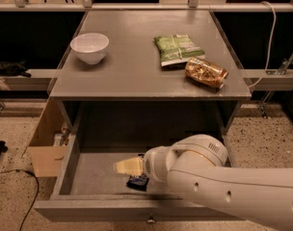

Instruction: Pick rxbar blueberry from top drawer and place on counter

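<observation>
I have the gripper (128, 166) low inside the open top drawer (67, 170), close to its front wall, with bare grey floor between it and the left wall. The drawer's back lies in shadow under the front edge of the counter (137, 69). The rxbar blueberry (138, 181) lies on the drawer floor right under the gripper, half covered by the white arm (223, 186), which also hides the drawer's right side, and the claw is not holding the bar, though I cannot tell whether it is open or closed.
</observation>
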`<act>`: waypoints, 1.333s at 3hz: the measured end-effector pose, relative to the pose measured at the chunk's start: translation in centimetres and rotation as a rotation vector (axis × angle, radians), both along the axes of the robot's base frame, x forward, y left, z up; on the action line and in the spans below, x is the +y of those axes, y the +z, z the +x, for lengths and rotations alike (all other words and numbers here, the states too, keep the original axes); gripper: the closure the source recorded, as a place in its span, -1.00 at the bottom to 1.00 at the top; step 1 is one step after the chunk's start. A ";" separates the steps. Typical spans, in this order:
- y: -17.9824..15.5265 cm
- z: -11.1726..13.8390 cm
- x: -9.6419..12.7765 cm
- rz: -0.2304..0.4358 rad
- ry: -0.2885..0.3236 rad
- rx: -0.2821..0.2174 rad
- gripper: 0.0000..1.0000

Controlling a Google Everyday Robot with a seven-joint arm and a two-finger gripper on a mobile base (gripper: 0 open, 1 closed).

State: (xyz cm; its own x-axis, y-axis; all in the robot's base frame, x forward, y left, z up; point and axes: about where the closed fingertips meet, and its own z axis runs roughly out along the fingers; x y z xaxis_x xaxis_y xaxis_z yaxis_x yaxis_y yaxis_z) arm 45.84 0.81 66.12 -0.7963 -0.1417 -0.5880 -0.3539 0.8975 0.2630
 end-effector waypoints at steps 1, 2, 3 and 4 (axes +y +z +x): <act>0.0 0.0 0.0 0.009 -0.015 0.007 -1.00; -0.6 0.2 -0.2 -0.015 -0.005 0.017 -1.00; -1.1 0.7 -0.5 -0.036 -0.006 0.028 -1.00; -0.4 1.4 -1.1 -0.039 -0.051 0.030 -1.00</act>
State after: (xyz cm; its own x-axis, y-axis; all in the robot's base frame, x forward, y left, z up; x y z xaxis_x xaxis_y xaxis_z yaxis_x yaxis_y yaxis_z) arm 47.28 -0.32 65.68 -0.8201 -0.1224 -0.5589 -0.2998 0.9240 0.2376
